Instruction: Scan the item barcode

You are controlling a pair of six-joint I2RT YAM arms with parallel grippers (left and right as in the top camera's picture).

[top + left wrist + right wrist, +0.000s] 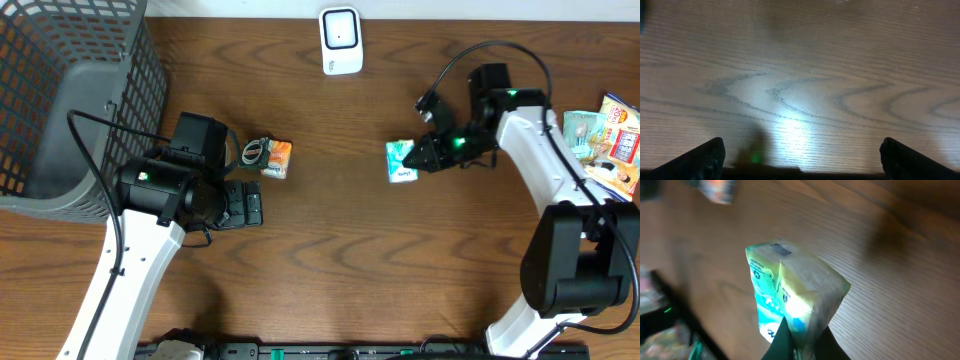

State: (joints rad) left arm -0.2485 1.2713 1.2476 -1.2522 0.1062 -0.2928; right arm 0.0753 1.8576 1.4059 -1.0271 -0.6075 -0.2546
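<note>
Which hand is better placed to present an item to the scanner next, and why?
Right. The right hand is shut on the teal packet; the left hand is open, holding nothing.

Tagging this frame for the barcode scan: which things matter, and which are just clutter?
Job: teal packet, clamped in the right gripper; white scanner.
Lying about: grey basket; small orange item; packet pile at the right edge.

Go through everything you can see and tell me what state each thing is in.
Left gripper: open, empty, over bare table.
Right gripper: shut on the teal packet.
Teal packet: pinched at one end.
Orange packet: lying on the table, not held.
Scanner: standing at the far edge.
Basket: upright, at the left.
</note>
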